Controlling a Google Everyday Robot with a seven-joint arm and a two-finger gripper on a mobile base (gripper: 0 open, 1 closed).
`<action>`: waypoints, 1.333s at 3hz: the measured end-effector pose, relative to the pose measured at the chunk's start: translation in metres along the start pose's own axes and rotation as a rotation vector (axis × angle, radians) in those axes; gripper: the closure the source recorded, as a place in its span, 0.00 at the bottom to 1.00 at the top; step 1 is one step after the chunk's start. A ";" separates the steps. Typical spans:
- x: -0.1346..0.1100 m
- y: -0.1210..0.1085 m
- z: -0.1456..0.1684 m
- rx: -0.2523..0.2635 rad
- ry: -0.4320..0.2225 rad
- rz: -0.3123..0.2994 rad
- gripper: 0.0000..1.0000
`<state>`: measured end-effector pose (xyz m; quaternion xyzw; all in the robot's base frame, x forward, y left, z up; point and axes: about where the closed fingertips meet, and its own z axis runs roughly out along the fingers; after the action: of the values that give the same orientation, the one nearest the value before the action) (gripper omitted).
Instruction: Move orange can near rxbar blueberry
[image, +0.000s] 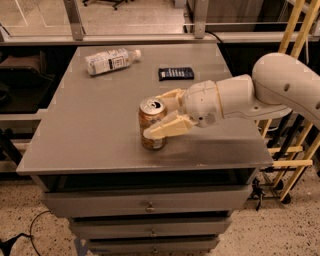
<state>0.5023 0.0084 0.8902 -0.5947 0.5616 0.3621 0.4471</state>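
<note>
Right now the can (151, 111) stands upright on the table (90, 130), near the table's front edge and a little right of its middle. Its long axis is vertical, and the silver pull-tab top faces up. The gripper (156, 116) reaches in from the table's right side and sits around the can at mid-height. I cannot tell whether it is clamping the can or only bracketing it. The bar (176, 73) lies flat toward the table's back edge, right of centre, with its long axis running along that edge. It is well apart from the can. A bottle (110, 60) lies on its side at the table's back left, with its cap pointing right.
</note>
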 end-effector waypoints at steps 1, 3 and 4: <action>0.004 -0.004 -0.001 0.009 0.007 0.020 0.62; 0.019 -0.044 -0.086 0.211 0.072 0.052 1.00; 0.027 -0.062 -0.146 0.357 0.138 0.067 1.00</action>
<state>0.5563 -0.1396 0.9221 -0.5104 0.6658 0.2297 0.4934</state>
